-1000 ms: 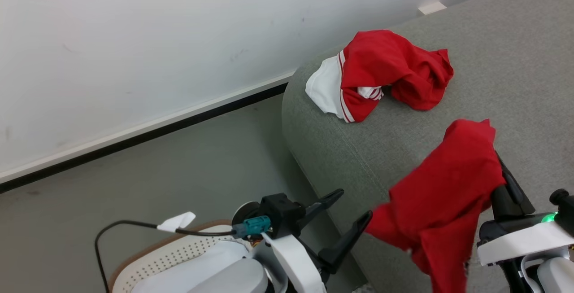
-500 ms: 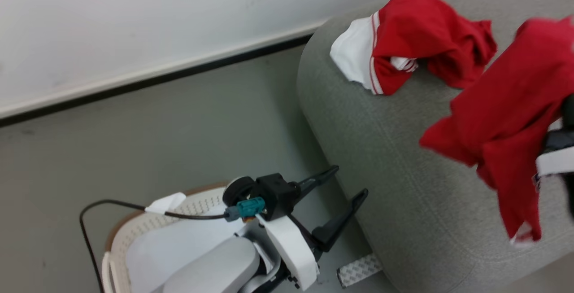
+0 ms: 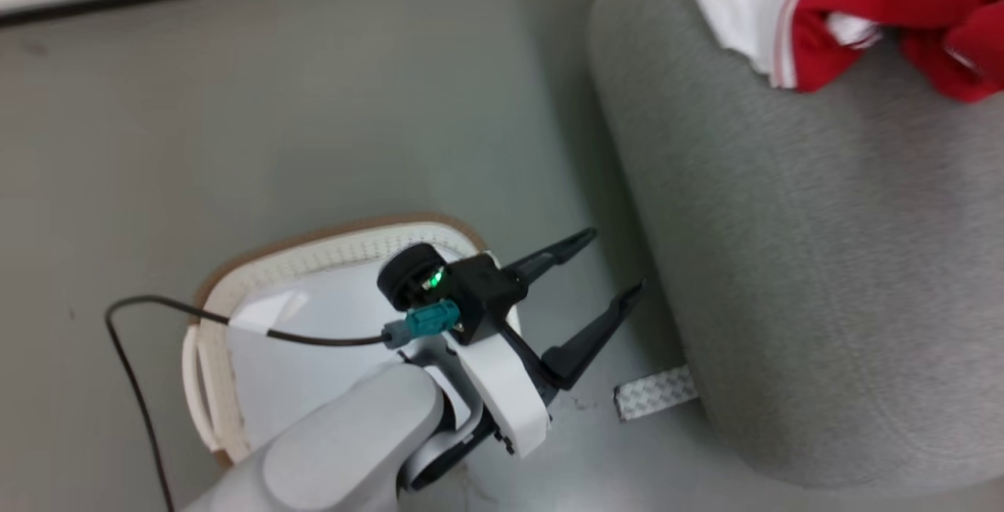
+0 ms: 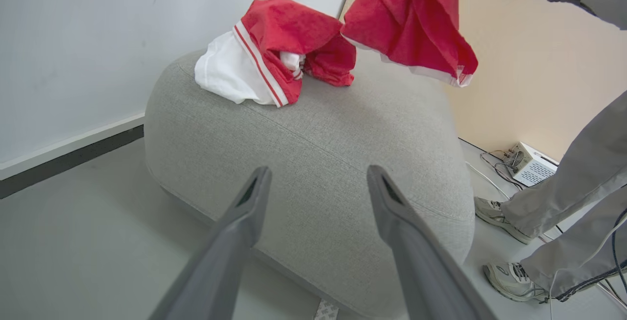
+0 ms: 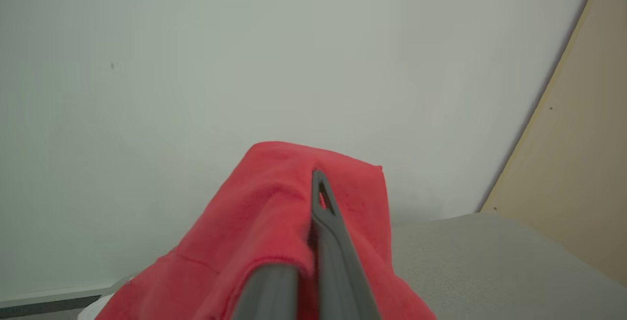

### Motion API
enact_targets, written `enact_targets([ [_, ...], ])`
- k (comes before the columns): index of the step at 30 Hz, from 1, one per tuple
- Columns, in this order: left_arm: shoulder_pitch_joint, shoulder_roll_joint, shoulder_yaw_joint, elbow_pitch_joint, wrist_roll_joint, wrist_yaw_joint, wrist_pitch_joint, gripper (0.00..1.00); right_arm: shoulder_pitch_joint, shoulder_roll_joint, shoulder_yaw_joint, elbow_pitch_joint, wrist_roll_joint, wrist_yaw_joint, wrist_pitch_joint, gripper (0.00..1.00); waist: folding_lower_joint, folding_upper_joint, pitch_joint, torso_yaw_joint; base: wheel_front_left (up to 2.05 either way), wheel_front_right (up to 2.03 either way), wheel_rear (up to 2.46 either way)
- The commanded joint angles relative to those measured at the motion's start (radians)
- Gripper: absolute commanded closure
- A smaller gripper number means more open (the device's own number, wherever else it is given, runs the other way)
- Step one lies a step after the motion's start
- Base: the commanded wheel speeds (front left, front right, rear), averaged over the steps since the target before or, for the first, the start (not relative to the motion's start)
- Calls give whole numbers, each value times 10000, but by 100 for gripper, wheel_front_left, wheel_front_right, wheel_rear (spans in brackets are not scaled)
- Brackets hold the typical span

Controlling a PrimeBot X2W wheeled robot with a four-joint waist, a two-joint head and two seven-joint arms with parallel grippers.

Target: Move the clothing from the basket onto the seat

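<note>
Two jerseys: a crumpled jersey at the edge of the seat, beyond my spread left gripper; a hanging jersey pinched by my right gripper over bare cushion. One basket beneath my left.

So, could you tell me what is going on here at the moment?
The right gripper is shut on a red garment, holding it in the air over the grey sofa, where a red and white garment lies. The left gripper is open and empty, near the basket on the floor. A person stands next to the sofa.
</note>
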Motion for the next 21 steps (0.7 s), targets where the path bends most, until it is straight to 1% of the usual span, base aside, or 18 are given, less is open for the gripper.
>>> enact_targets([
  [1,-157,122,37,-44,182,17,20,0,-271,-116,-54,274,-179,-23,69,100,-3,0,663,449,0,0,0],
  [4,-309,201,65,-97,212,29,20,0,-710,-212,72,1139,-567,-23,422,100,-3,0,1038,645,0,0,0],
  [9,-330,265,40,-92,209,33,51,0,-1230,-68,511,2614,-918,-23,1202,100,-3,0,1381,857,0,0,0],
  [12,-273,304,16,-52,190,61,55,0,-1355,49,687,3590,-746,-23,2153,100,-3,0,1449,940,0,0,0],
  [13,-257,308,21,-54,176,78,47,0,-1421,138,722,3838,-626,-23,2471,91,-3,0,1464,956,0,0,0],
  [14,-246,315,29,-52,156,92,45,0,-1479,212,755,4057,-517,-23,2773,86,-3,0,1474,968,0,0,0],
  [16,-240,324,29,-41,119,119,45,0,-1541,265,968,4362,-416,-23,3362,80,-3,0,1475,989,0,0,0],
  [18,-233,318,25,-9,83,134,25,0,-1580,312,1095,4517,-213,-23,3718,74,-3,0,1446,989,0,0,0],
  [19,-221,311,20,17,61,133,7,0,-1553,355,1151,4637,-111,-23,3925,67,-3,0,1406,982,0,0,0],
  [20,-209,282,8,46,38,131,-3,0,-1519,389,1243,4736,-15,-23,4164,58,-3,0,1357,975,0,0,0],
  [21,-189,253,-2,75,27,126,-25,0,-1498,392,1328,4765,71,-23,4319,36,-3,0,1296,965,0,0,0],
])
